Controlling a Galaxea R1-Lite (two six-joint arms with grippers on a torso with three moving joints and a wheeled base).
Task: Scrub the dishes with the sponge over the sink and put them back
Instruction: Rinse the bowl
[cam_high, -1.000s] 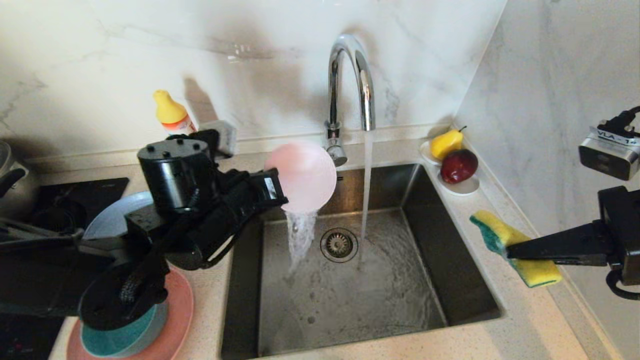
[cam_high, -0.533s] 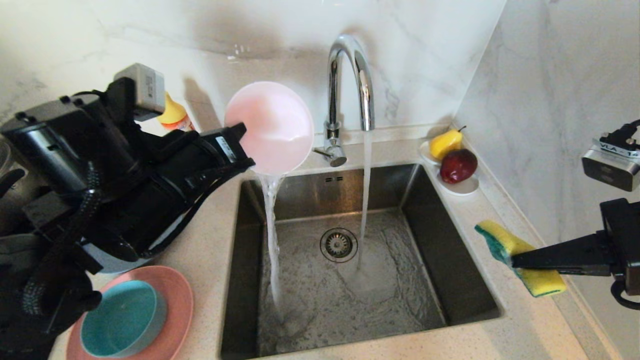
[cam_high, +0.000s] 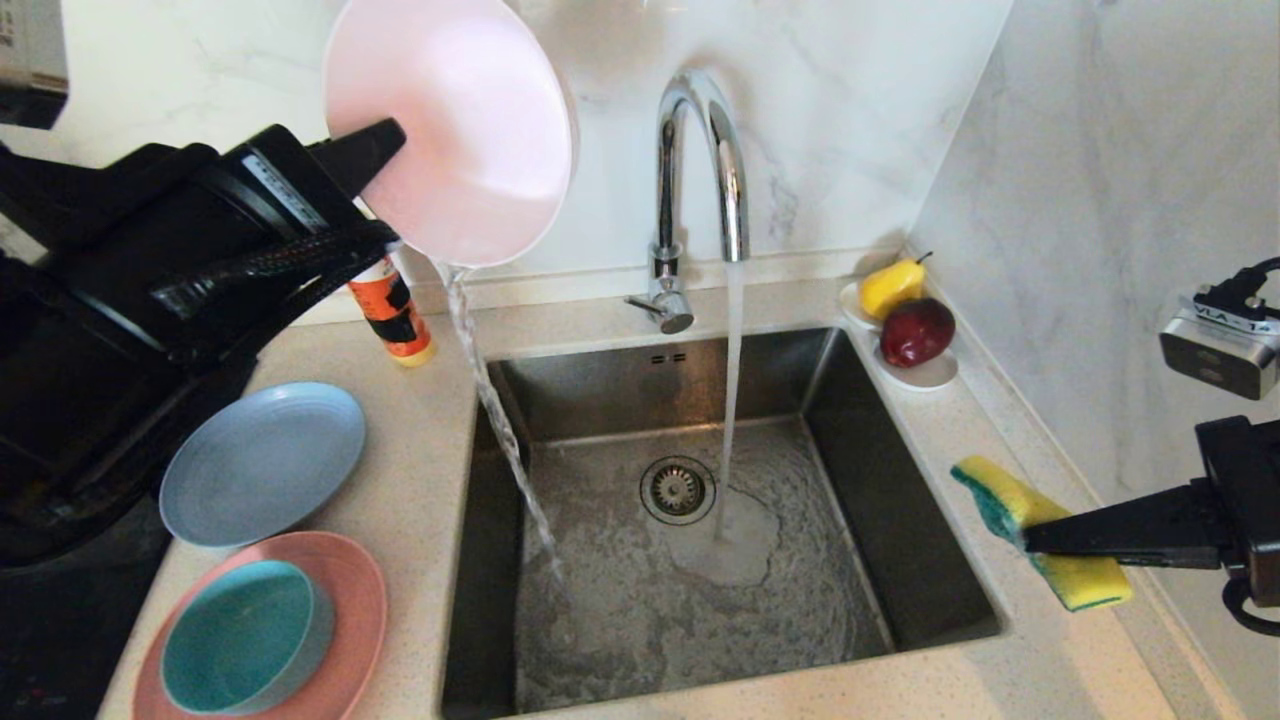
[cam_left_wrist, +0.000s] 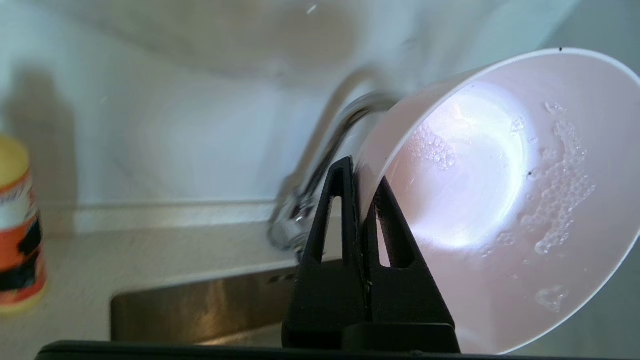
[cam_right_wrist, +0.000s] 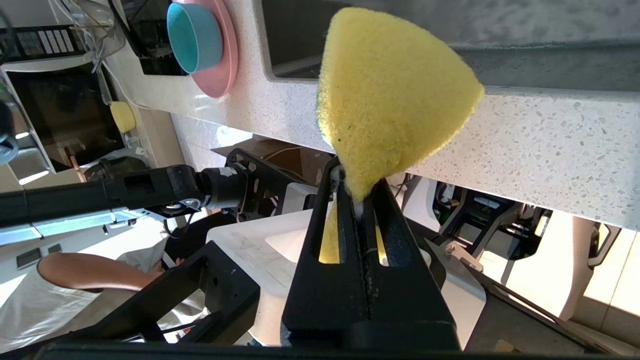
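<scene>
the pale pink bowl (cam_high: 455, 125) is gripped by its rim in the left gripper (cam_high: 385, 140), tilted high left of the faucet (cam_high: 700, 170), water spilling into the sink (cam_high: 940, 590). the sponge (cam_high: 1040, 530) is pinched in the right gripper (cam_high: 1035, 537) over the sink's right rim.

Bright even light; glare inside pink bowl (cam_left_wrist: 480, 200); faucet (cam_left_wrist: 330, 150) blurred, soft wall shadows.
</scene>
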